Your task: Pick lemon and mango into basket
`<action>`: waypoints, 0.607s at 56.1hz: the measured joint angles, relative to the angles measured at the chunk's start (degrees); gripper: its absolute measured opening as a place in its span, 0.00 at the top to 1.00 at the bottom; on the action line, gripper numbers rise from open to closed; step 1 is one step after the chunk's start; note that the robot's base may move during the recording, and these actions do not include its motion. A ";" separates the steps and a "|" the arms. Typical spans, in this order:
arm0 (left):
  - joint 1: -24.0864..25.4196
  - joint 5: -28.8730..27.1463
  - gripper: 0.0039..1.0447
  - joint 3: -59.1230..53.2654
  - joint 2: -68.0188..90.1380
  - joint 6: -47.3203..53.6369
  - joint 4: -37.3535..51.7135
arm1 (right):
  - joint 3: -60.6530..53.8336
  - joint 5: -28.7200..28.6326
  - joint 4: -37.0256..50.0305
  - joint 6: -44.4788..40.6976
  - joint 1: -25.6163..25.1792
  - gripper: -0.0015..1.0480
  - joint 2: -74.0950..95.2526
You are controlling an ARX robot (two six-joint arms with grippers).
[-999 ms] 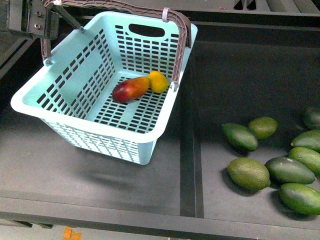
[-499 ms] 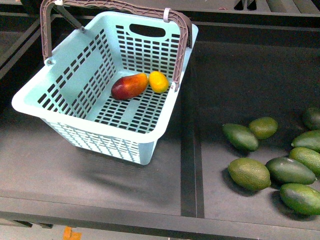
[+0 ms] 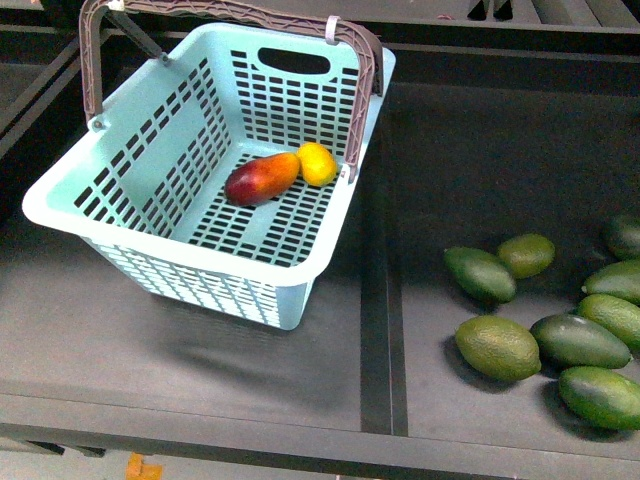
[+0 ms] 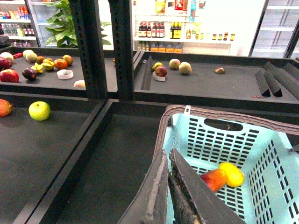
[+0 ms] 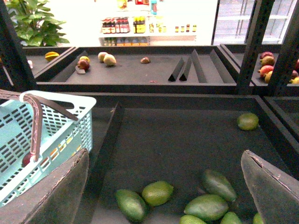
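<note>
Front view, lower right: green oval fruits (image 3: pixel 497 346) clustered on dark shelf (image 3: pixel 200 330). Centre left: basket (image 3: pixel 150 245) on shelf, handle (image 3: pixel 358 80) raised. Mango (image 3: pixel 261 178) and lemon (image 3: pixel 317 163) touching on basket floor near far wall. Left gripper (image 4: pixel 169 186) fingers pressed together, empty. Right gripper (image 5: pixel 163 186) fingers wide apart, empty.

Eight dark green oval fruits (image 3: pixel 545 320) lie clustered on the black shelf (image 3: pixel 470 180), well right of a raised divider strip (image 3: pixel 378 330). Across the aisle, a bottle rack (image 5: pixel 140 24) stands beside a leafy plant (image 5: pixel 32 23).
</note>
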 joint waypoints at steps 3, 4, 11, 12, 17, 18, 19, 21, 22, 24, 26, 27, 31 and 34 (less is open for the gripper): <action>1.70 2.56 0.97 -1.81 -1.81 0.02 -1.05 | 0.00 0.00 0.00 0.00 0.00 0.08 0.00; 2.58 3.72 0.97 -2.21 -2.60 0.04 -1.70 | 0.00 0.00 0.00 0.00 0.00 0.08 0.00; 4.70 4.37 0.97 -3.65 -8.85 0.13 -6.19 | 0.00 0.02 0.00 0.00 0.00 0.08 0.00; 4.70 4.48 0.97 -3.80 -9.84 0.15 -6.93 | 0.00 0.00 0.00 0.00 0.00 0.08 0.00; 4.74 4.70 0.97 -4.92 -16.63 0.20 -12.68 | 0.00 0.00 0.00 0.00 0.00 0.08 0.00; 4.74 4.70 0.97 -5.09 -17.99 0.20 -13.84 | 0.00 0.00 0.00 0.00 0.00 0.08 0.00; 4.74 4.70 0.97 -5.27 -19.32 0.20 -14.91 | 0.00 0.02 0.00 0.00 0.00 0.08 0.00; 4.74 4.72 0.97 -5.51 -21.09 0.20 -16.41 | 0.00 0.02 0.00 0.00 0.00 0.08 0.00; 4.74 4.70 0.97 -5.55 -21.94 0.22 -17.22 | 0.00 0.02 0.00 0.00 0.00 0.08 0.00; 4.74 4.70 0.97 -5.57 -23.56 0.22 -18.69 | 0.00 0.00 0.00 0.00 0.00 0.08 0.00; 4.74 4.70 0.97 -5.57 -25.18 0.22 -20.13 | 0.00 0.00 0.00 0.00 0.00 0.08 0.00; 4.74 4.70 0.97 -5.57 -25.94 0.20 -20.76 | 0.00 0.02 0.00 0.00 0.00 0.08 0.00; 4.74 4.70 0.97 -5.60 -28.94 0.22 -23.47 | 0.00 0.00 0.00 0.00 0.00 0.08 0.00; 4.74 4.70 0.97 -5.60 -31.10 0.22 -25.49 | 0.00 0.02 0.00 0.00 0.00 0.08 0.00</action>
